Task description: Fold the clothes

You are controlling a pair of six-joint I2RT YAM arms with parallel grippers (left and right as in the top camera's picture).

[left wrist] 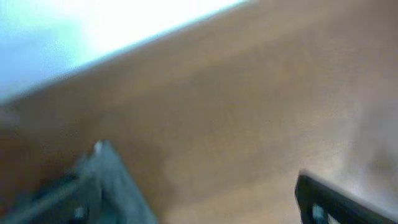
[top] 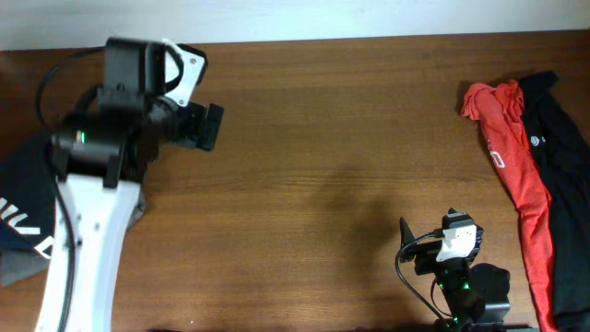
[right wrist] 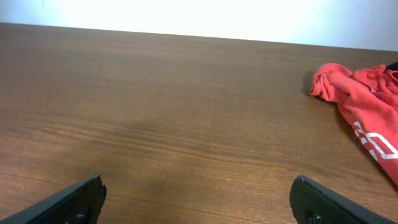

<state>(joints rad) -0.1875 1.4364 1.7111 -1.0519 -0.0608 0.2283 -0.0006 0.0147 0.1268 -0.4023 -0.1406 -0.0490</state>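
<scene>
1. Lying along the right edge of the table (top: pixel 323 138), the red shirt (top: pixel 512 148) forms a crumpled strip, touching a black garment (top: pixel 564 157) on its outer side.
2. A navy piece (top: pixel 20 198) with white print sits at the left edge, partly under the left arm (top: pixel 88 231).
3. The left gripper (left wrist: pixel 200 163) is spread wide over the wood and holds nothing; its view is blurred.
4. The right gripper (right wrist: pixel 198 185) is also wide apart and empty, with the red shirt off to its right.
</scene>
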